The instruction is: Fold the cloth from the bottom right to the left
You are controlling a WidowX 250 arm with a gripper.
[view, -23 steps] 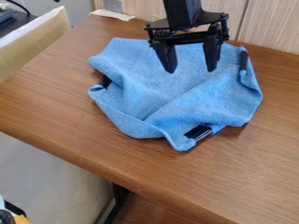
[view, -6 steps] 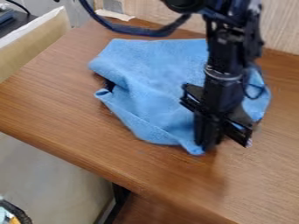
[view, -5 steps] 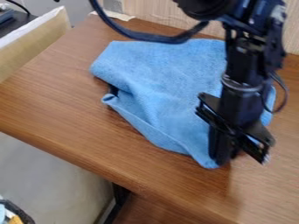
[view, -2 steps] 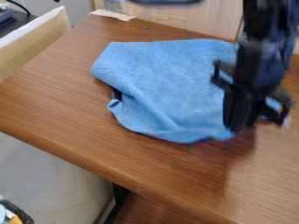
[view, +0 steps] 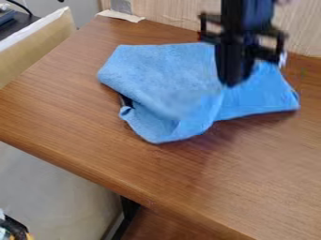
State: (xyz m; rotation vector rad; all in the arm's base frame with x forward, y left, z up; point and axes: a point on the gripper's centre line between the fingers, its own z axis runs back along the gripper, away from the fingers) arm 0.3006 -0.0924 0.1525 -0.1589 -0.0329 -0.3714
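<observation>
My gripper point(view: 232, 83) hangs over the right half of the blue cloth point(view: 156, 75), near its back edge, with its fingers together and shut on a part of the cloth. From the fingertips a ridge of fabric runs down toward the front edge. One corner of the cloth lies out to the right on the table. The cloth's left front edge is curled, and a small black piece point(view: 126, 101) shows beneath it.
The brown wooden table point(view: 113, 150) extends in front of the cloth and on both sides. A light wood panel point(view: 175, 16) stands behind it. A cardboard edge point(view: 37, 51) is at the left.
The gripper has gone from the cloth's front edge out to the right, then up and back toward the rear. The front part of the cloth has been drawn back with it.
</observation>
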